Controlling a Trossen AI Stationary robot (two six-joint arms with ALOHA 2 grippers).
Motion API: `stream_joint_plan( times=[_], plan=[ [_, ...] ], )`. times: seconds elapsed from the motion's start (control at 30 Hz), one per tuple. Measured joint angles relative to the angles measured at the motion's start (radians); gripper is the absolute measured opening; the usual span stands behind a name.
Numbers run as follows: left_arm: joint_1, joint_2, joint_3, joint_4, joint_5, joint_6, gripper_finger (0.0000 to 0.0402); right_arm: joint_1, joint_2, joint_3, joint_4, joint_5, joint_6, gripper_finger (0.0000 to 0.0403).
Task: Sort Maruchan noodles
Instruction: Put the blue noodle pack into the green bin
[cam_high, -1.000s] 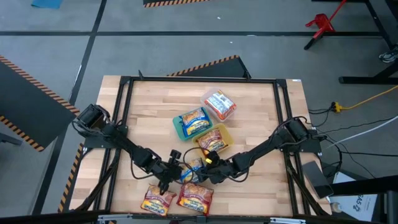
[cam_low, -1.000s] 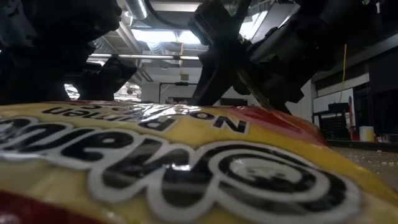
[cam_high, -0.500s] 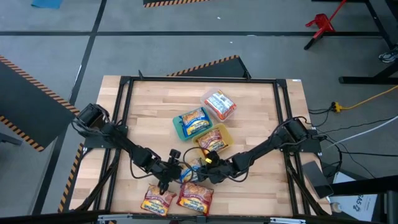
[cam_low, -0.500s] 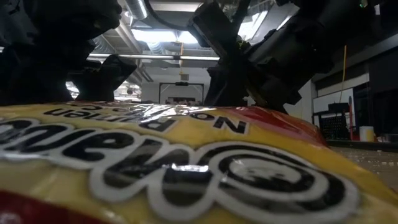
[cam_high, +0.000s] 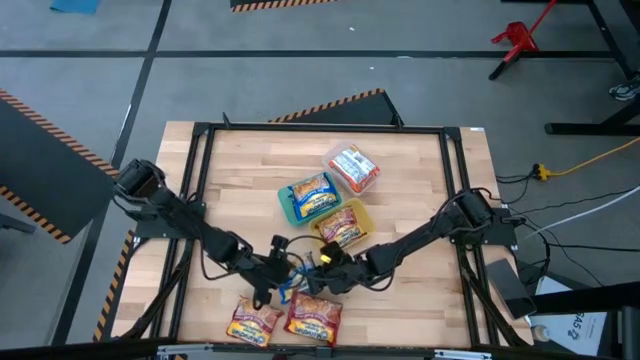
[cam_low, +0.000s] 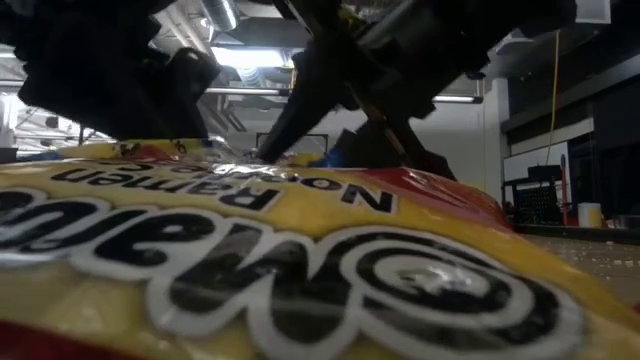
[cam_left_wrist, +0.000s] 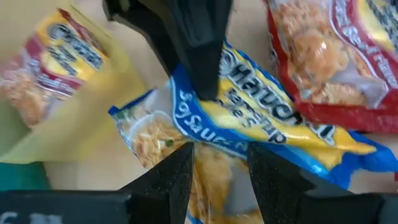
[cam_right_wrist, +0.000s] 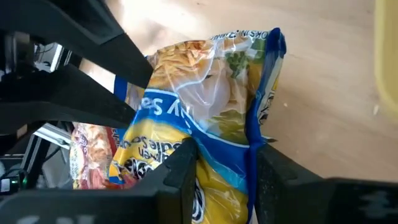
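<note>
From the high view, both arms are seen meeting near the front middle of the wooden table (cam_high: 240, 170). The left gripper (cam_high: 283, 282) and the right gripper (cam_high: 312, 272) are crowded over a blue-and-yellow noodle packet (cam_high: 297, 281), which is almost wholly hidden beneath them. Two orange-red packets (cam_high: 290, 318) lie side by side at the front edge, just in front of the grippers. Farther back, a teal container (cam_high: 290, 205), a yellow container (cam_high: 352, 214) and a clear container (cam_high: 362, 181) each hold a packet; their print is too small to be read here. Bare wood is left along both sides and the back of the table.

In the low view, nearly the whole picture is filled by a yellow-and-red packet (cam_low: 300, 270) lying close to the lens; "Ramen" and "No" can be read upside down, above large looping brand letters cut off at the edges. Dark arm parts are seen above it, but neither gripper's fingers can be told apart.

In the left wrist view, the blue-and-yellow packet (cam_left_wrist: 261, 124) is seen beyond the left gripper's part-open fingers (cam_left_wrist: 173, 180), and the right arm's dark finger (cam_left_wrist: 199, 50) is clamped on its far edge. Part of the Maruchan name is readable. An orange-red packet (cam_left_wrist: 329, 62) lies beside it.

In the right wrist view, the same packet (cam_right_wrist: 205, 118) is held crumpled between the right gripper's fingers (cam_right_wrist: 177, 180), closed narrowly on it.
</note>
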Motion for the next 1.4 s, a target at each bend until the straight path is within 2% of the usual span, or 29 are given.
stream_joint_plan(
  times=[0.2, 0.5, 0.7, 0.97, 1.27, 1.4],
  plan=[
    [0.001, -0.110, 0.002, -0.094, -0.083, 0.000, 0.0146, -0.023, -0.003, 0.043, -0.026, -0.021, -0.049, 0.0097],
    [0.001, -0.378, 0.002, -0.251, -0.248, -0.023, 0.0147, -0.099, -0.004, 0.141, -0.064, -0.102, -0.197, 0.0097],
    [0.000, -0.565, 0.002, -0.292, -0.360, -0.023, 0.0147, -0.187, -0.009, 0.273, -0.284, -0.143, -0.326, 0.0097],
    [0.000, -0.756, 0.002, -0.290, -0.442, -0.023, 0.0147, -0.343, -0.028, 0.495, -0.704, -0.138, -0.537, 0.0097],
    [-0.001, -0.830, 0.003, -0.302, -0.443, -0.018, 0.0147, -0.503, -0.081, 0.527, -0.998, -0.125, -0.664, 0.0097],
    [0.000, -0.829, 0.003, -0.314, -0.449, -0.016, 0.0147, -0.554, -0.089, 0.527, -0.982, -0.148, -0.701, 0.0097]
  ],
)
